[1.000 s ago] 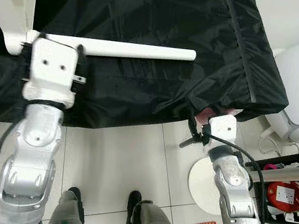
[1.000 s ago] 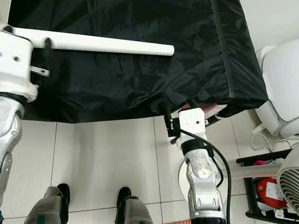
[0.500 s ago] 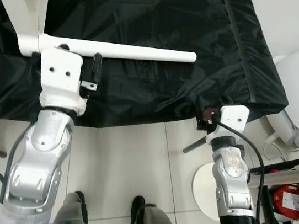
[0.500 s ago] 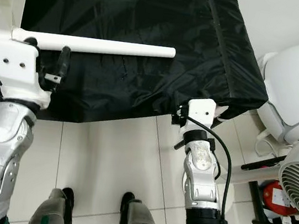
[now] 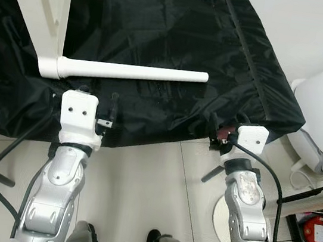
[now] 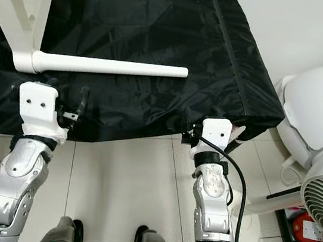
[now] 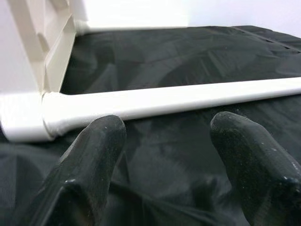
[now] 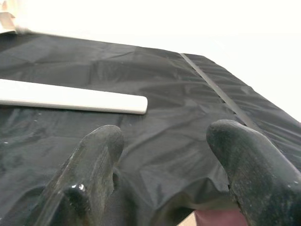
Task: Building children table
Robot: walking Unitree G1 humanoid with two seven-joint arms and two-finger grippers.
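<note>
While both arms are reaching toward the near edge of the black cover, the white table leg is lying across it in the upper middle of the frame, running from left to right. Its left end is joining a white table frame piece that is slanting up into the upper left corner.

The left gripper is sitting at the lower left, at the cover's front edge, just below the leg's left end. Its fingers are standing apart, nothing between them; in the left wrist view the leg is lying crosswise just beyond both fingertips, not touching them, with the joint to the frame piece beyond one finger.

The right gripper is sitting at the lower right, at the cover's front right corner, well apart from the leg's free end. Its fingers are also spread apart and holding nothing; in the right wrist view the rounded free end of the leg is lying farther off on the cover, beyond one finger.

Under the cover edge a white tiled floor is showing. A white round appliance and a fan are standing at the right edge of the frame.
</note>
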